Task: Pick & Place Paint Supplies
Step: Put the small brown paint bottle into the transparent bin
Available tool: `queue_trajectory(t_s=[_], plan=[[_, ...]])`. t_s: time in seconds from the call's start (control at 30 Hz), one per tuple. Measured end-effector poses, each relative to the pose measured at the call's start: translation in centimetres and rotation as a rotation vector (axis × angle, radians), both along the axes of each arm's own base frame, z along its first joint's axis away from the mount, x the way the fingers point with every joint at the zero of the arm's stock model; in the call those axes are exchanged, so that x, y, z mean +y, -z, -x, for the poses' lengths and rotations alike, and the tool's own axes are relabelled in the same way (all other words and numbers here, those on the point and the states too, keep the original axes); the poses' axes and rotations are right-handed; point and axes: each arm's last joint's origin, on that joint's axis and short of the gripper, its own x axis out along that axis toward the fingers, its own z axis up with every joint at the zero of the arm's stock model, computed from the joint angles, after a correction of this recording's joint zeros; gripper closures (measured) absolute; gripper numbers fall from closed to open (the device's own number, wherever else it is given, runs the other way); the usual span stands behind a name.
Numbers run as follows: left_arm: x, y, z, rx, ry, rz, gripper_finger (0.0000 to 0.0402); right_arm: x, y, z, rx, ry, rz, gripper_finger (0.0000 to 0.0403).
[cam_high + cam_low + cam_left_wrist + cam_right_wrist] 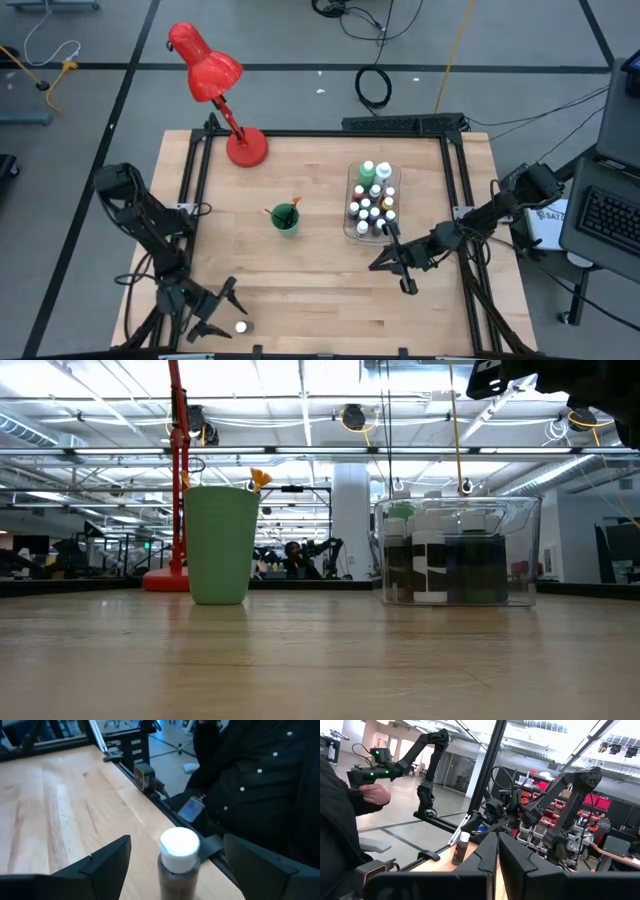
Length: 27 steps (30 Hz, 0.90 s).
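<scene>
A: What is the biggest thing here?

B: The light wooden table (320, 275) with a black frame around it. At its far left corner stands a red desk lamp (212, 82).

A: And the two dark arms?

B: The left gripper (222, 318) is low at the near left edge of the table. Its fingers (102, 862) are spread wide, one on each side of a small dark paint bottle with a white cap (178, 862). The bottle stands upright on the wood by itself, very near the table edge, and the fingers do not touch it. The right gripper (397, 262) is above the table on the right side, just in front of the tray. Its fingers (515, 855) are pressed together and they hold nothing.

A: Where are the other supplies?

B: Many white-capped bottles (372, 200) stand together inside the clear rectangular plastic tray (530, 550), on the right half of the table. Left of the tray, near the middle, is the green round cup (221, 545), and brush handles (287, 210) stick out of it.

A: Somebody is near?

B: Yes, a person in dark clothes (260, 780) is just beyond the near edge, holding a dark handle device (367, 775).
</scene>
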Motion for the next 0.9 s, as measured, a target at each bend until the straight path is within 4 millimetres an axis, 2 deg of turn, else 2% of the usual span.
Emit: queue_trajectory(t_s=[0.33, 0.53, 0.7, 0.9], plan=[[0.9, 0.2, -1.9, 0.079, 0.044, 0.058, 0.0099, 0.0, 0.0, 0.0, 0.000, 0.000, 0.001, 0.0394], [0.6, 1.4, -2.1, 0.102, 0.052, 0.040, 0.0107, 0.0, 0.0, 0.0, 0.004, 0.001, 0.006, 0.0394], [0.2, 1.3, -2.3, 0.008, 0.118, 0.024, 0.0131, 0.0, 0.0, 0.0, 0.001, 0.002, 0.011, 0.0394], [0.4, 1.4, -2.5, 0.031, 0.106, 0.033, 0.0179, 0.0, 0.0, 0.0, 0.001, 0.002, 0.012, 0.0394]])
